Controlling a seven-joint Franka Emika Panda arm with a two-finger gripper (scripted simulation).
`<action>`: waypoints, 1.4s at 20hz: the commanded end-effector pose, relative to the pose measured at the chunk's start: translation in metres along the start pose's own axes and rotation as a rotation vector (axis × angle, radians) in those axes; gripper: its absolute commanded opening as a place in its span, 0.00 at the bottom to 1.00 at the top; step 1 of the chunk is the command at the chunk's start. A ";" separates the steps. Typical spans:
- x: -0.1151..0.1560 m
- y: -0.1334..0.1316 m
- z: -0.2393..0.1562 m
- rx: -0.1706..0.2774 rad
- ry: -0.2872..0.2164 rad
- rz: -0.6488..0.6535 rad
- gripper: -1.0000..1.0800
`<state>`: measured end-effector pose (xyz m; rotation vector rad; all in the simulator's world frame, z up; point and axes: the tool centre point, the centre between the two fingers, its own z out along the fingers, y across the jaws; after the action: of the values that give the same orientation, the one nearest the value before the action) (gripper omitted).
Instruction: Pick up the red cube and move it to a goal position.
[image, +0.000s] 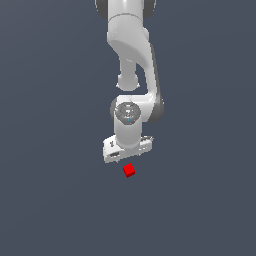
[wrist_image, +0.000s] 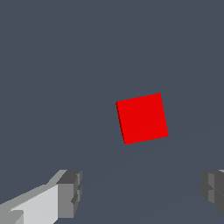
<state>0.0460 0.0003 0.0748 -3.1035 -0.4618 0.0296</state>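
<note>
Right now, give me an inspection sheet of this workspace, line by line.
Surface: plain dark grey floor, uniform, no marks or edges seen.
Job's things: one red cube lying free, just beyond the gripper in the exterior view; in the wrist view it sits ahead of the fingertips, turned slightly askew to them. No goal marker seen.
Clutter: nothing seen.
Grippers: white gripper open, jaws wide apart, far wider than the cube, holding nothing; grey fingertips not touching the cube.
Cables: nothing seen.
Surroundings: white Panda arm reaching down from the top of the exterior view; otherwise nothing seen.
</note>
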 end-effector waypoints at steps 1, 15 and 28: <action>0.010 0.003 0.015 -0.002 0.005 -0.054 0.96; 0.041 0.008 0.055 -0.008 0.018 -0.196 0.96; 0.041 0.008 0.054 -0.008 0.017 -0.193 0.00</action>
<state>0.0861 0.0045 0.0198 -3.0484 -0.7592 0.0003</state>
